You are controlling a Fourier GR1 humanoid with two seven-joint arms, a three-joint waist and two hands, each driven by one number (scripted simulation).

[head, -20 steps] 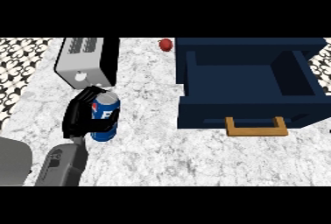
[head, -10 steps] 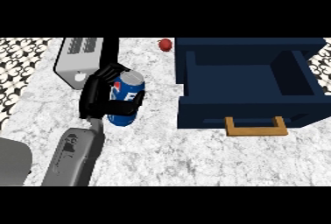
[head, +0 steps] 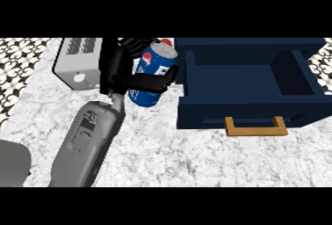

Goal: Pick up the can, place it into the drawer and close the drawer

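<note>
Counter: I see a white marble counter [head: 194, 158]; the wide bare part lies in front of the drawer and to the right of my forearm, and this is the open room I have.
Left border: a black-and-white patterned strip [head: 19, 66] runs along the counter's left edge.
Toaster: a silver toaster [head: 76, 61] stands at the back left, just beside my left hand, so that side is narrow.
Drawer: the dark blue drawer [head: 250, 85] is pulled open at the right; its front wall carries a wooden handle [head: 256, 127]. Its left wall is near the can, with only a thin gap between them.
Left hand: my left hand [head: 120, 70] comes in from the lower left on the grey forearm; its fingers are curled round the can, and the thumb crosses the can's front.
Can: the blue can [head: 154, 72] sits in that hand, tilted with its top toward the back right, between the toaster and the drawer. I cannot tell if its bottom touches the counter.
Lower left corner: a grey shape [head: 13, 165] shows at the edge; I cannot tell what it is.
</note>
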